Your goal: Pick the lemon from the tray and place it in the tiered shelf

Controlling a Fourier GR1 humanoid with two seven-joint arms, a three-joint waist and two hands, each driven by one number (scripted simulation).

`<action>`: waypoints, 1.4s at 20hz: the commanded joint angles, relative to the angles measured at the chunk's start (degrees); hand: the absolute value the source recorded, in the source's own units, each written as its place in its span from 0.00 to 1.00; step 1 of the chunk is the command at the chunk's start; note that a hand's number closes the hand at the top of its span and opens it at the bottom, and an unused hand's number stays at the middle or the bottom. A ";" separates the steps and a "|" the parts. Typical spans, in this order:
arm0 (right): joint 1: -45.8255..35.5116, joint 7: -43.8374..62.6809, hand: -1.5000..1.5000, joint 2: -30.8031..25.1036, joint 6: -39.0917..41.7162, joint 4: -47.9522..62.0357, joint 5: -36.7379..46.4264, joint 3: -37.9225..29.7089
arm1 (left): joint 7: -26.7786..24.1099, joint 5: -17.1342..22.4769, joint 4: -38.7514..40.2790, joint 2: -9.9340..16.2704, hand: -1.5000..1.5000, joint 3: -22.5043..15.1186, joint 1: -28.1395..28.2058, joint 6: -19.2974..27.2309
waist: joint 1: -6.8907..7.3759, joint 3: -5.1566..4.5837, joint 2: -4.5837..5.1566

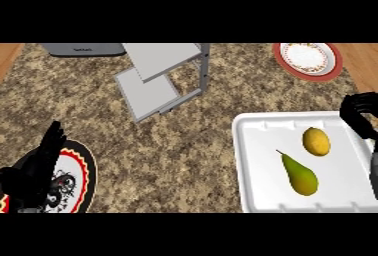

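A lemon (316,141) is lying on a white tray (255,165) at the right of the speckled surface (184,150), just beside a green pear (300,174). The right hand (359,114) is hovering at the tray's far right corner, fingers curled and holding nothing. The left hand (37,167) is resting open over a patterned plate (83,172). The grey tiered shelf (162,75) is standing well apart, near another plate (308,59).

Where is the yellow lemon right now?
The lemon lies in the white tray at the head view's right, just above the pear and near the right hand.
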 commanded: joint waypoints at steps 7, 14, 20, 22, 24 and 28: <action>-3.94 18.42 0.00 17.65 -36.60 6.17 28.77 9.52 | 4.34 3.45 4.87 2.66 0.50 2.19 -3.84 -6.01 | 1.92 0.05 -0.93; -6.16 40.78 0.00 10.45 -23.68 16.50 46.18 6.12 | 5.84 4.11 3.21 3.81 0.50 2.83 -3.05 -6.37 | 1.88 -0.42 -1.40; -11.01 55.90 0.00 9.73 0.61 18.02 50.13 10.74 | 7.22 4.26 3.60 4.09 0.50 3.19 -4.89 -6.36 | 1.34 -0.35 -1.83; -13.03 60.36 0.00 10.36 8.60 18.04 49.61 12.10 | 6.59 3.28 4.22 3.49 0.50 2.22 -3.31 -6.16 | 1.61 -0.26 -1.84; -15.50 64.21 0.00 9.34 16.73 17.70 49.78 13.33 | 5.64 3.56 4.18 2.89 0.50 2.41 -3.19 -6.24 | 1.62 -0.26 -1.95; -17.77 71.15 0.00 10.37 27.85 13.76 49.20 14.91 | 5.92 3.82 5.55 3.19 0.50 3.67 -4.84 -6.48 | 0.75 0.05 -1.61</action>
